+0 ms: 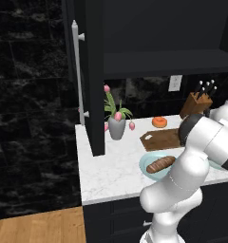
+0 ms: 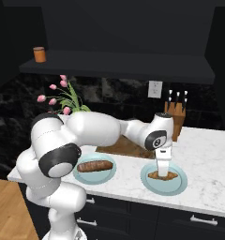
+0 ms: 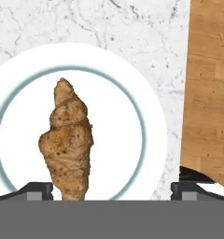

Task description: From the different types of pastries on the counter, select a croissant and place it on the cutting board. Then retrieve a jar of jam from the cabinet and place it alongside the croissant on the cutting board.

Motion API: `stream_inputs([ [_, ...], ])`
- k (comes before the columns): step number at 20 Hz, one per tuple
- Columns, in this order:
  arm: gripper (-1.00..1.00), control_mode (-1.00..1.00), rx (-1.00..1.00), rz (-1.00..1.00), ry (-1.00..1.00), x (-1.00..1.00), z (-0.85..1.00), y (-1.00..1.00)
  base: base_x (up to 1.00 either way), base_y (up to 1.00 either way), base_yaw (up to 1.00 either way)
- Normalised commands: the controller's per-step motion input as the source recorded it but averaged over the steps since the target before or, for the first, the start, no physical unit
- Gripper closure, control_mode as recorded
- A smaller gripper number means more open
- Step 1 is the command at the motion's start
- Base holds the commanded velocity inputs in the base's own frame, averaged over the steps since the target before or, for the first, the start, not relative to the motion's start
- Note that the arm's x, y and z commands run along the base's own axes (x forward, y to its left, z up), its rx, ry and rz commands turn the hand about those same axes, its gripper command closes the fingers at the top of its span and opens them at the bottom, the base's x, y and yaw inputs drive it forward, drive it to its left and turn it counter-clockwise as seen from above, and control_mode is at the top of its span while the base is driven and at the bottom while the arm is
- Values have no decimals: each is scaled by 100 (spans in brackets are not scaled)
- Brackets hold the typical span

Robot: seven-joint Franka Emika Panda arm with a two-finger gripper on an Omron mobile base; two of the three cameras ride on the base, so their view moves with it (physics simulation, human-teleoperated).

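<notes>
While the pincer [image 2: 164,174] hangs straight down over the right-hand teal plate [image 2: 177,187], its tips stand wide apart with nothing between them, and the croissant [image 3: 67,144] lies on that plate directly beneath. From the hand's own view the pastry's long axis runs away from the tips, its blunt end nearest the left tip rather than centred in the gap, so I'd judge a small sideways shift is wanted before closing. Left of this plate, a second plate [image 2: 109,176] holds the long brown loaf [image 2: 94,166]. Just behind both, on the surface [image 2: 203,154], the cutting board [image 1: 161,138] lies bare. Beyond the board sits the doughnut [image 1: 159,122]; the jar of jam [image 2: 39,54] stands on the cabinet [image 1: 90,71] shelf.
</notes>
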Motion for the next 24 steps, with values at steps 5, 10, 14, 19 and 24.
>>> stream_inputs([
  [5,-100,-100,0,0,0,2,-26,-1,0,0,0],
  [10,-100,-100,0,0,0,7,-21,0,0,0,0],
  [14,-100,-100,0,0,0,6,-20,0,0,0,0],
  [19,-100,-100,0,0,0,13,-14,0,0,0,0],
  [24,-100,-100,0,0,-3,27,-14,-1,0,0,0],
])
